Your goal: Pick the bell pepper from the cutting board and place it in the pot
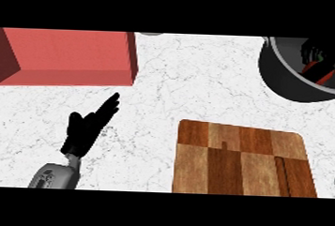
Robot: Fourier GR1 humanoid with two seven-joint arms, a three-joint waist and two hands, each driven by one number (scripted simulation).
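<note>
The wooden cutting board (241, 159) lies at the lower right with nothing on it. A dark grey pot (296, 75) stands at the upper right, cut off by the view's edge. Inside it shows a red and green thing, the bell pepper (317, 66), partly hidden by my right hand's black fingers. My left hand (86, 128) rests at the lower left on the white counter, fingers straight and pointing up and to the right, holding nothing. My right hand is in the pot, at the bell pepper.
A large red box (61, 57) sits at the upper left, just beyond my left hand's fingertips. A small grey object (151, 33) peeks in at the top edge. White marbled counter lies between the box and the board.
</note>
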